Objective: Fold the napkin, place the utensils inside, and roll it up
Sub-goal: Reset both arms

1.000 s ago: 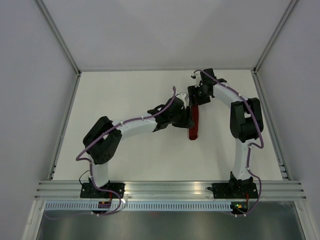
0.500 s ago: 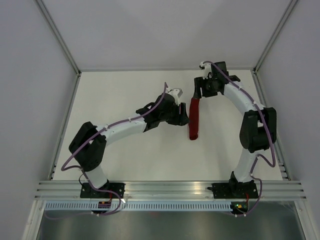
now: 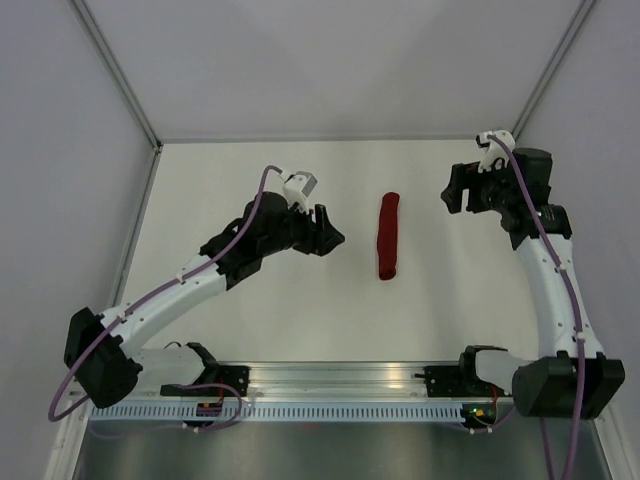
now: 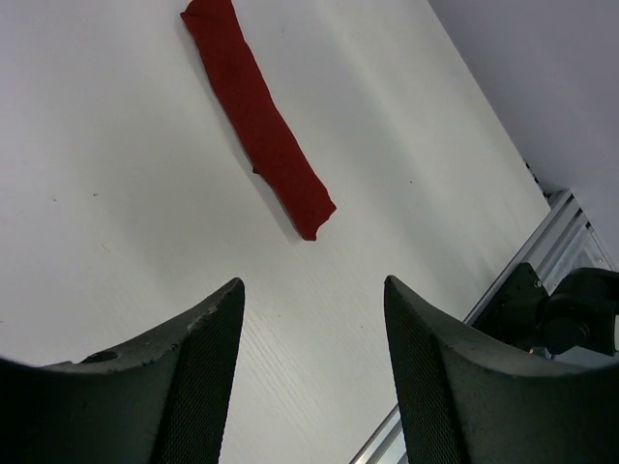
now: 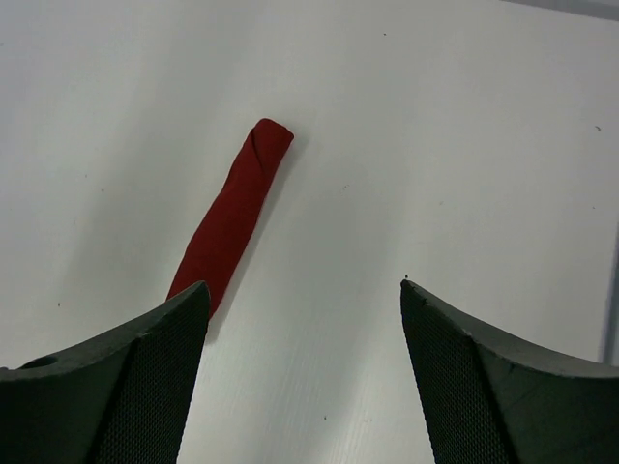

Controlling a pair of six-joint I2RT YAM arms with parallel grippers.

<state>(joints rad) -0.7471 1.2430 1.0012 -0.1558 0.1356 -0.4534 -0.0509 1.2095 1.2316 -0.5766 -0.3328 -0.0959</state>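
Top external view: the napkin (image 3: 389, 236) lies rolled into a tight dark red tube on the table (image 3: 250, 180), between the two arms and touching neither. The left claw (image 3: 335, 238) and the right claw (image 3: 449, 192) both stand wide and empty, one on each side of it. No fork shows; we judge it is wrapped inside. We expect a light, soft roll that unwinds easily, so we would pinch it across the middle, over the loose edge.
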